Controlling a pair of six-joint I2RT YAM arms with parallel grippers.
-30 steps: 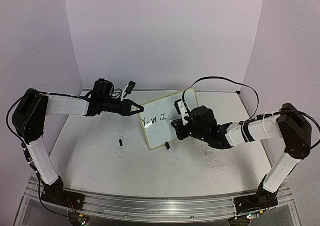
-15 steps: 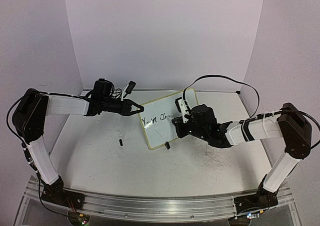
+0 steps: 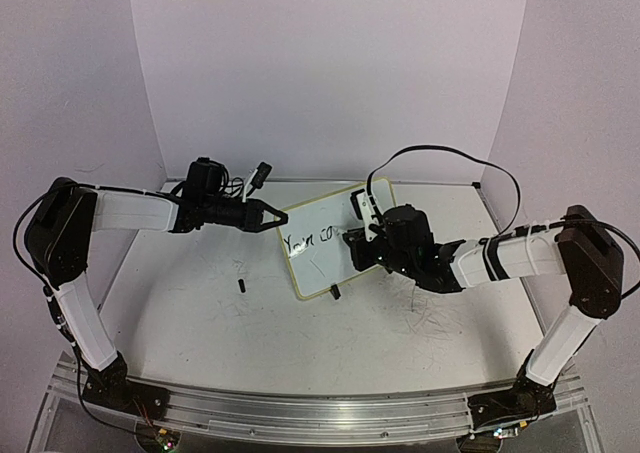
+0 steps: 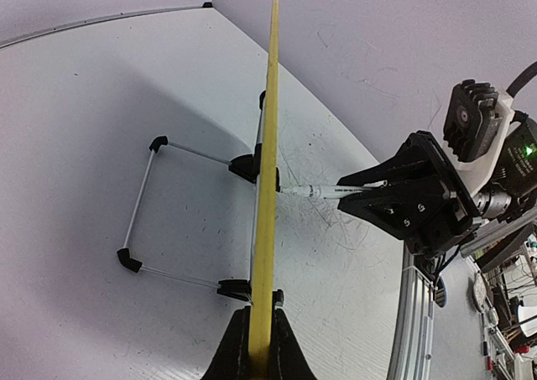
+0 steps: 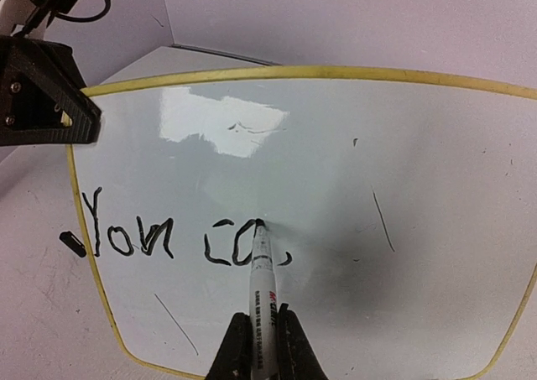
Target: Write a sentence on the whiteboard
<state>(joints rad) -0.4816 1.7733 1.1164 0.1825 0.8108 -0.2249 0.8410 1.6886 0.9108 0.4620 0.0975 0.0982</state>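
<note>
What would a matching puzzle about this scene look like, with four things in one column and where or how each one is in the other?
Things:
1. whiteboard
2. marker
3. left gripper
4. small black piece

Descriptions:
A. lies loose on the table, apart from the board
B. shut on the board's yellow edge
C. stands propped up, black lettering begun
D. held by the right gripper, tip on the board

Pairs: 1-C, 2-D, 3-B, 4-A
</note>
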